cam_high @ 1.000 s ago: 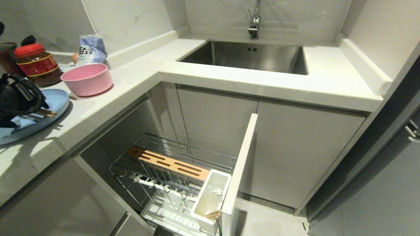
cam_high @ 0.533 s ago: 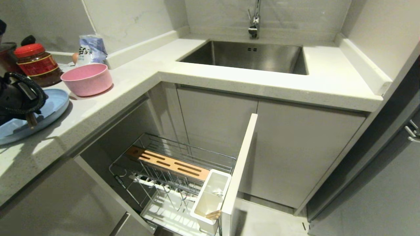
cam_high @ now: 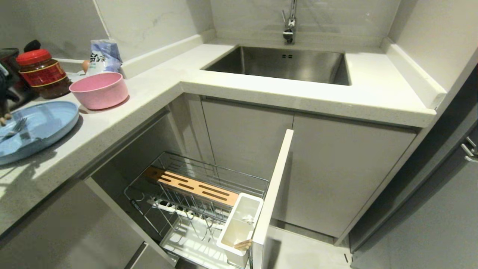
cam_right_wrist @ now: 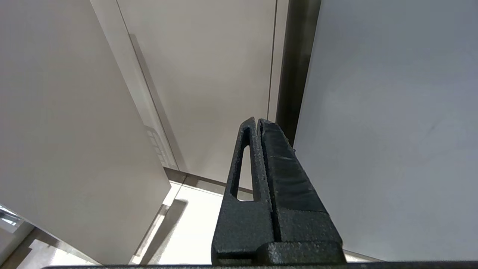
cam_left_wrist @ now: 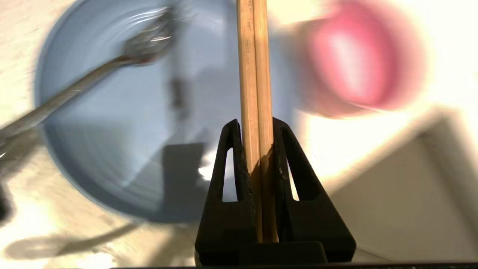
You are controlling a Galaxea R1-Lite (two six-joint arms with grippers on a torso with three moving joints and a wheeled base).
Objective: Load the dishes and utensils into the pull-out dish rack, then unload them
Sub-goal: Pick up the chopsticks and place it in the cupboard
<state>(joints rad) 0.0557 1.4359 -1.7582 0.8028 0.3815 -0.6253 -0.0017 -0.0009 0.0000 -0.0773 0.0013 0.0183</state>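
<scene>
My left gripper (cam_left_wrist: 255, 125) is shut on the pair of light-wood chopsticks (cam_left_wrist: 254, 56), which stick straight out between its fingers, held above the light-blue plate (cam_left_wrist: 112, 142). A silver fork (cam_left_wrist: 93, 73) lies on that plate. In the head view the plate (cam_high: 41, 123) and fork (cam_high: 13, 129) sit at the counter's left edge, with the pink bowl (cam_high: 99, 89) just behind. The arm is almost out of that view. The pull-out dish rack (cam_high: 198, 194) stands open below, with its white utensil cup (cam_high: 241, 222). My right gripper (cam_right_wrist: 258, 121) is shut and empty beside cabinet panels.
A red-lidded jar (cam_high: 41, 73) and a blue-white bag (cam_high: 104, 56) stand behind the bowl. The steel sink (cam_high: 283, 63) with its tap is at the back. The rack's tall white front panel (cam_high: 272, 194) juts out. A wooden tip (cam_high: 242, 244) shows in the cup.
The left gripper closed on the chopsticks, lifted them off the plate and drew left, almost out of the head view. The fork on the plate now shows. The right arm stayed still.
</scene>
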